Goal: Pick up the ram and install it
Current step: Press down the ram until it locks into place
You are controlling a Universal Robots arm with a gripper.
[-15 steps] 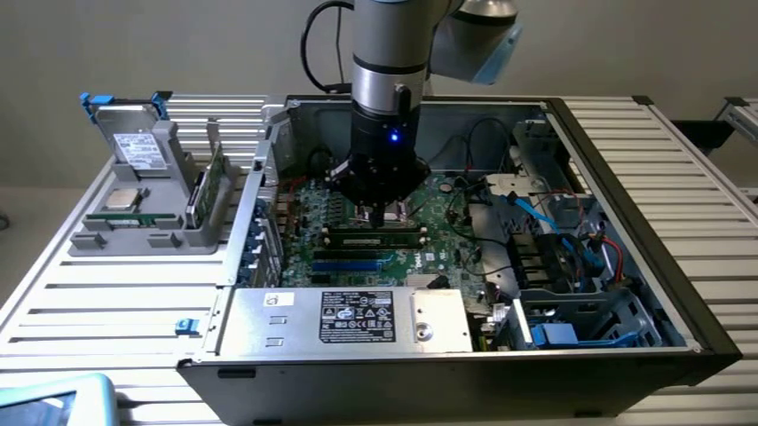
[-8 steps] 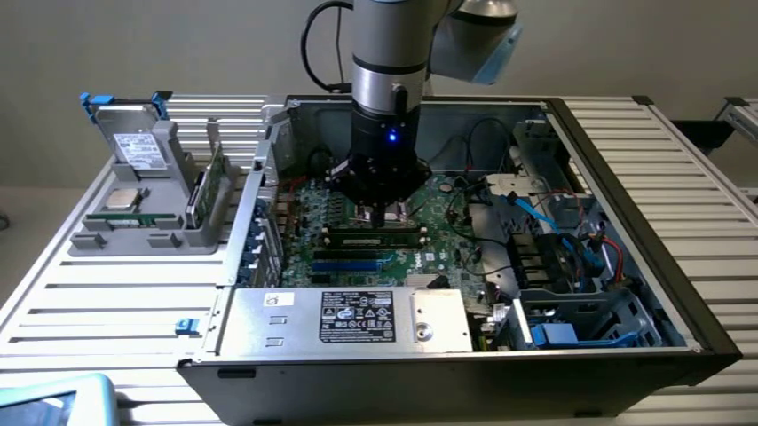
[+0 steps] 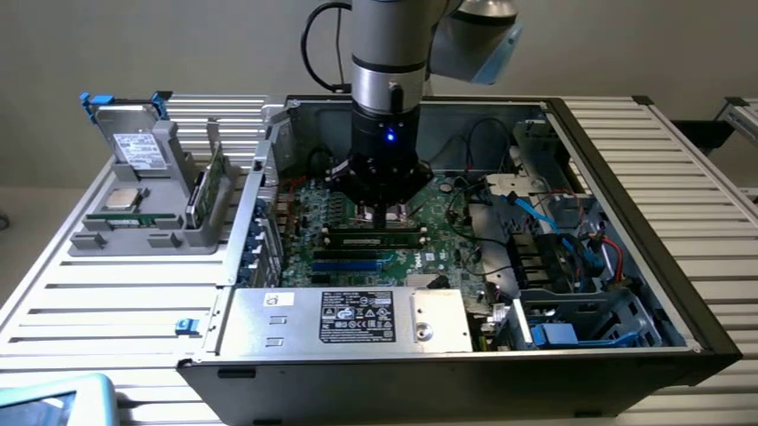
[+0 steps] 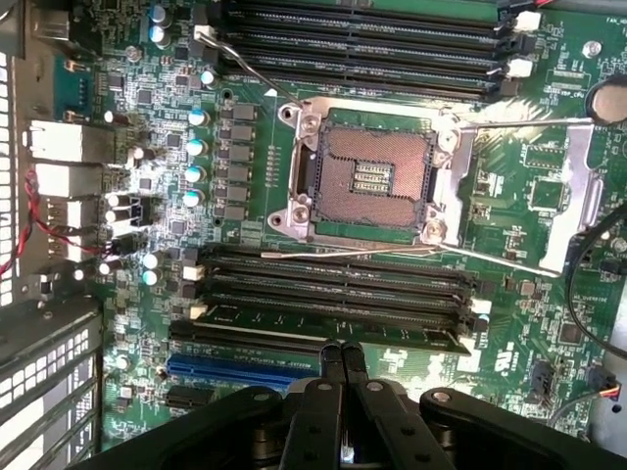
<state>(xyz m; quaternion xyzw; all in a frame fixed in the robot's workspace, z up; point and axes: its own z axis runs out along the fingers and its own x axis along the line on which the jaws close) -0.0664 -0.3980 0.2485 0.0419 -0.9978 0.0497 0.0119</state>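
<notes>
Hovering low over the open computer case (image 3: 616, 222), the robot arm's gripper (image 3: 382, 216) stood near the centre of the exterior frame with its dark fingers (image 4: 341, 367) pressed together and nothing between them. Just below the fingertips in that frame lay the ram (image 3: 376, 237), a long, thin green stick seated on edge in one of the memory slots of the motherboard (image 3: 456, 222). Its long axis ran nearly level from the exterior view's left to the exterior view's right, parallel to the neighbouring slots and to the front edge of the case. In the wrist view the same stick (image 4: 333, 324) showed as a green strip in the bank of dark slots (image 4: 333, 284), the closed fingertips hanging just beside it and not touching it as far as could be seen. Beyond the slots sat the empty processor socket (image 4: 370, 178), its metal frame bright under the light, and a blue expansion slot (image 4: 240, 369) lay beside the gripper's body. A silver power supply (image 3: 343, 317) with a printed label filled the lower centre of the exterior frame. On the slatted table (image 3: 106, 293), at the upper left of that frame, stood a grey parts holder (image 3: 142, 235) with a square silver processor chip (image 3: 123, 197) resting in it.
</notes>
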